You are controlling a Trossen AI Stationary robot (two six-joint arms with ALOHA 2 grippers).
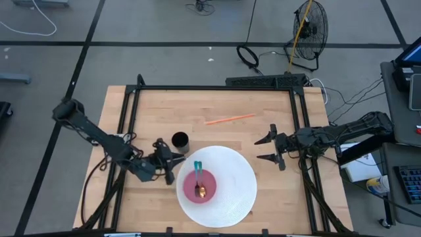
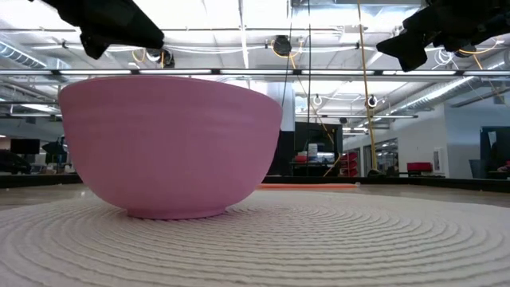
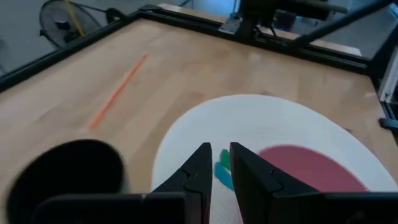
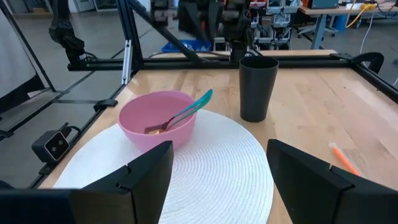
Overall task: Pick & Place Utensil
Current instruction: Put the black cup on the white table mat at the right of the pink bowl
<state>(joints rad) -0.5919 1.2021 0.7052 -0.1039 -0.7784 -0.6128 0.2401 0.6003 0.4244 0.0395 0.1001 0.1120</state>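
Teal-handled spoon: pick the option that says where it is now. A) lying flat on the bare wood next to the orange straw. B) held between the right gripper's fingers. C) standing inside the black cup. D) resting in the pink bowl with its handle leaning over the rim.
D: the spoon lies in the pink bowl on the white placemat, its teal handle leaning over the rim, apart from the black cup.

I'm seeing no readable text, labels, brand marks or numbers on anything across the four views right now.
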